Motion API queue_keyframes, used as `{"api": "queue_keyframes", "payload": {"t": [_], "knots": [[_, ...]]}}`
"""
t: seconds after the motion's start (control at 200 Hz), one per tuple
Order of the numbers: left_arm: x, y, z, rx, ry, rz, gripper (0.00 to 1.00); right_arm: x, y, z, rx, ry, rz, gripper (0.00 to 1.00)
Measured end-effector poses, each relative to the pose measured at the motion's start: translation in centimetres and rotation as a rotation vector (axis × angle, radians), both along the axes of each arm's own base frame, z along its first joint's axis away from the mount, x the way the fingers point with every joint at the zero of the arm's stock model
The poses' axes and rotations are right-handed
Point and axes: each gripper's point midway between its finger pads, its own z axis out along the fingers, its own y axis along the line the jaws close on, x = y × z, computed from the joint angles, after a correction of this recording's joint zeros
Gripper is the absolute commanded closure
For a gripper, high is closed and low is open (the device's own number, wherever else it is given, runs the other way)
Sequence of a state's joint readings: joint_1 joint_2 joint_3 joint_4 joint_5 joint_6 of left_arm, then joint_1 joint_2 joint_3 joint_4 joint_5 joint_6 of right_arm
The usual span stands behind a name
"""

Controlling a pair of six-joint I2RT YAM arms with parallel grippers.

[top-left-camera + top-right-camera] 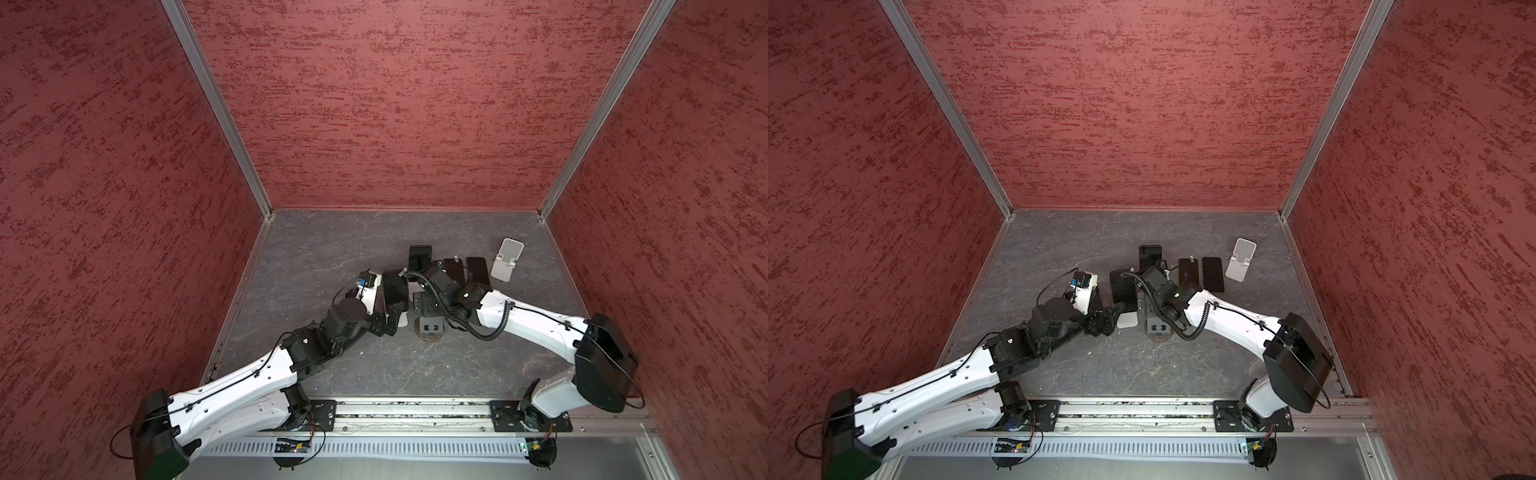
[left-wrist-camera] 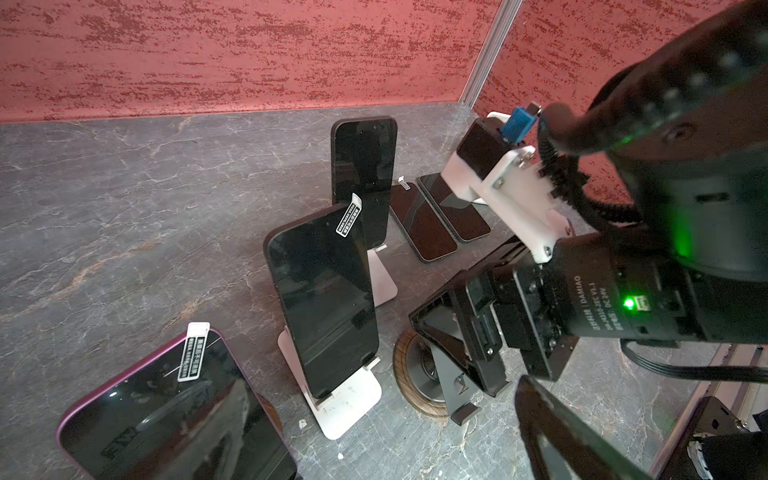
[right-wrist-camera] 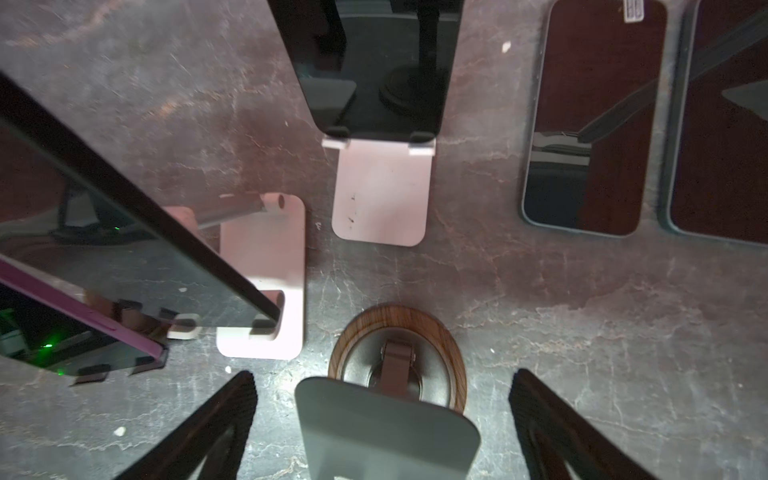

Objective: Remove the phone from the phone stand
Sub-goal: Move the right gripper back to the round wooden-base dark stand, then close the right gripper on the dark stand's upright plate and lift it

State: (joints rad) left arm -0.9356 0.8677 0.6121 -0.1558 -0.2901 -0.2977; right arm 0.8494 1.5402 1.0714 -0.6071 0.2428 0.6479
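The right gripper (image 3: 382, 376) is spread wide above the round stand (image 3: 451, 345). Its fingers (image 3: 216, 415) are set either side of that stand's bare grey plate (image 3: 386, 428) and apart from it, and nothing is held. The left gripper (image 1: 388, 323) is placed left of the round stand with its jaws spread wide. Both fingers are shown in the left wrist view, the left one over the purple phone, but no grip is seen.

Three phones are found on stands. The middle phone (image 2: 324, 299) is propped, tilted back, on the middle stand (image 2: 349, 409) just left of the round stand. The purple phone (image 2: 166, 415) is further left, by the left gripper. Its lower edge is seated on black hooks (image 3: 95, 374), and the rest of its support is hidden. The rear phone (image 2: 363, 166) is propped on the rear stand (image 2: 382, 278) behind the round stand. Two flat phones (image 2: 424, 224) are laid side by side on the table (image 2: 124, 187), behind and right of the round stand. An empty stand (image 1: 505, 259) is set beyond them.
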Motion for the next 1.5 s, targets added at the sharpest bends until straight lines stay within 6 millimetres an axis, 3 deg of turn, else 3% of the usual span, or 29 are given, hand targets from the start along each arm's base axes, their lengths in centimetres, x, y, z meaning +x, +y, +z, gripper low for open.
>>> {"api": "queue_keyframes", "payload": {"t": [0.431,0.586,0.691,0.937,1.202,1.498], "knots": [[0.2,0.8,-0.5,0.01,-0.005,-0.002,0.01,-0.2,0.4,-1.8,-0.105,0.039,-0.06,0.11],[0.2,0.8,-0.5,0.007,-0.005,-0.004,0.01,-0.4,-0.2,-1.9,-0.125,0.047,-0.083,0.2],[0.2,0.7,-0.6,0.008,-0.002,-0.008,0.01,-0.4,-0.3,-2.0,-0.127,0.047,-0.094,0.32],[0.1,0.7,-0.8,0.009,0.002,-0.014,0.0,-0.4,-0.4,-2.0,-0.124,0.047,-0.108,0.44],[-0.1,0.7,-0.7,0.003,0.001,-0.02,0.01,-0.6,-0.7,-1.8,-0.121,0.044,-0.109,0.45],[-0.2,0.5,-0.7,0.0,0.005,-0.033,0.01,-1.0,-3.3,-0.6,-0.128,0.02,-0.142,0.45]]}}
